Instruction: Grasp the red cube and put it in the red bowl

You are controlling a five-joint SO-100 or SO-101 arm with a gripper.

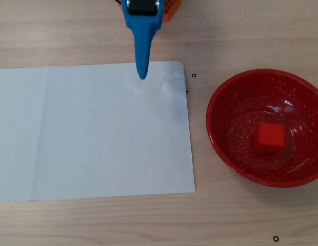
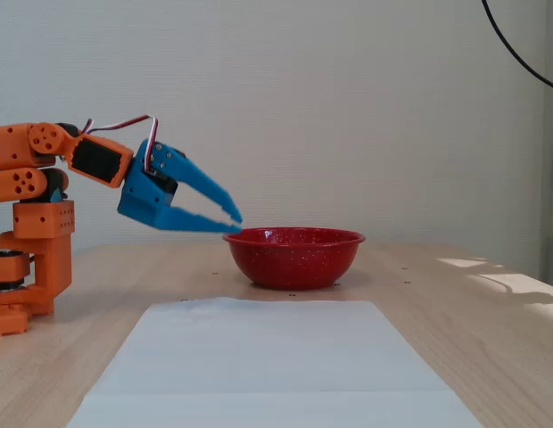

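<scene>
The red cube (image 1: pixel 269 137) lies inside the red bowl (image 1: pixel 225 138) at the right of the overhead view. In the fixed view the red bowl (image 2: pixel 293 259) stands on the table and its wall hides the cube. My blue gripper (image 1: pixel 142 76) hangs over the top edge of the white paper, well left of the bowl. In the fixed view the gripper (image 2: pixel 233 223) is open and empty, its fingers spread above the table.
A white paper sheet (image 1: pixel 92 133) covers the left and middle of the wooden table (image 1: pixel 241 31). The orange arm base (image 2: pixel 31 267) stands at the left in the fixed view. Small black dots (image 1: pixel 194 76) mark the wood near the bowl.
</scene>
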